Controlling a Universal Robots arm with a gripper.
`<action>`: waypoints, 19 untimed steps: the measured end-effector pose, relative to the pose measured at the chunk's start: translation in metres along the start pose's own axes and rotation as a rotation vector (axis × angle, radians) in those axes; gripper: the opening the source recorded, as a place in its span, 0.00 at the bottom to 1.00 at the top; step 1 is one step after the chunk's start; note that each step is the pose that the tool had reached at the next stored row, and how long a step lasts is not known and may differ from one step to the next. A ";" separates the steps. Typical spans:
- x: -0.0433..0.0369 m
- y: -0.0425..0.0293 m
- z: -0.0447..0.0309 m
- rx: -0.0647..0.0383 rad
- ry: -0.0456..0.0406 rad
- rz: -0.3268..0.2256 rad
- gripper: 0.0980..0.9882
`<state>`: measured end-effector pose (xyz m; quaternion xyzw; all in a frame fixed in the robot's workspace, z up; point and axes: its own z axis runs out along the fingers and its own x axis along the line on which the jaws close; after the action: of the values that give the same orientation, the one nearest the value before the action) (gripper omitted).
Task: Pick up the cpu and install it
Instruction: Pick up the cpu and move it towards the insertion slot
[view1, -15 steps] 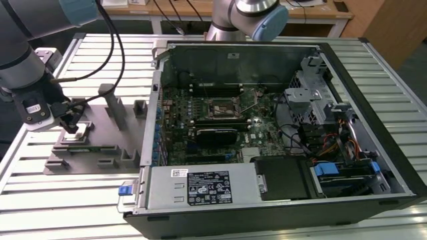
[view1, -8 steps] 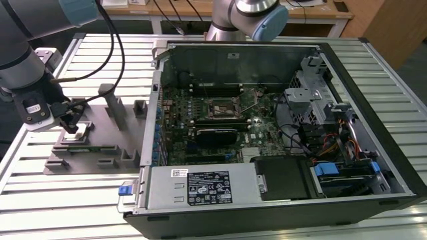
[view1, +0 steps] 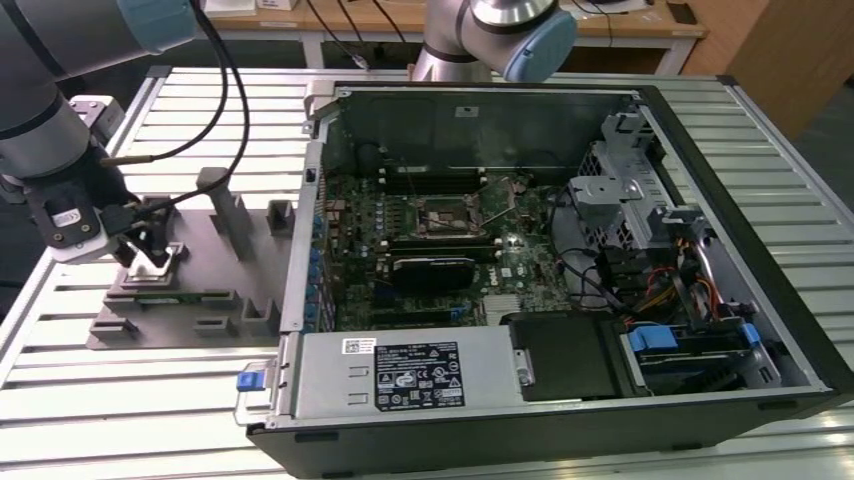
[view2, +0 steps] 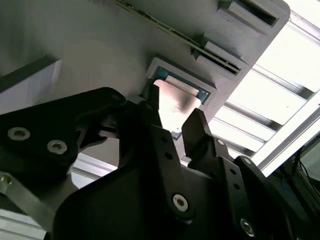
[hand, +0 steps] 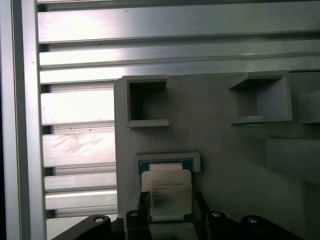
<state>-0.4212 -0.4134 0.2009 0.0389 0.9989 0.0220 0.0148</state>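
**Jaw state.** The gripper (hand: 171, 198) is released. Its two fingers (view2: 200, 135) are spread, one on each side of the cpu (hand: 166, 192), and nothing is lifted. In the first wrist view a thin strip of nest shows between one finger and the chip edge, so judge the pads as not yet clamped.

**Location of the part.** The cpu lies flat, metal top up, directly between the jaws. It is seated in its framed nest on the grey fixture plate (hand: 220, 150). The open computer case (view1: 747, 300), with the motherboard socket (view1: 434, 215) inside it, stands well apart from the jaws, on the exterior view's right.

**Handling.**
- Treat the cpu as light, rigid and thin; it will not flex.
- Expect the polished top to be slippery.
- Assume the underside contacts are fragile.
- Take hold on two opposite side edges only, with the jaws centred and level. An off-centre grip is likely to tilt the chip against the nest wall.
- Use light force.

**Count.**
- Cpu: one.
- Gripper: one, with two fingers.
- Fixture plate: one.
- Empty square pockets (hand: 146, 102) ahead of the jaws: two.
- Case: one.
- Socket: one.
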 end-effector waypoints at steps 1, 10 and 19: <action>0.0000 0.0000 0.0000 0.000 0.0000 0.000 0.41; 0.0003 0.0000 0.0011 -0.001 0.0004 -0.014 0.62; 0.0014 0.0051 0.0113 -0.001 0.0020 -0.047 0.62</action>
<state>-0.4218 -0.4077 0.1898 0.0156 0.9995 0.0224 0.0143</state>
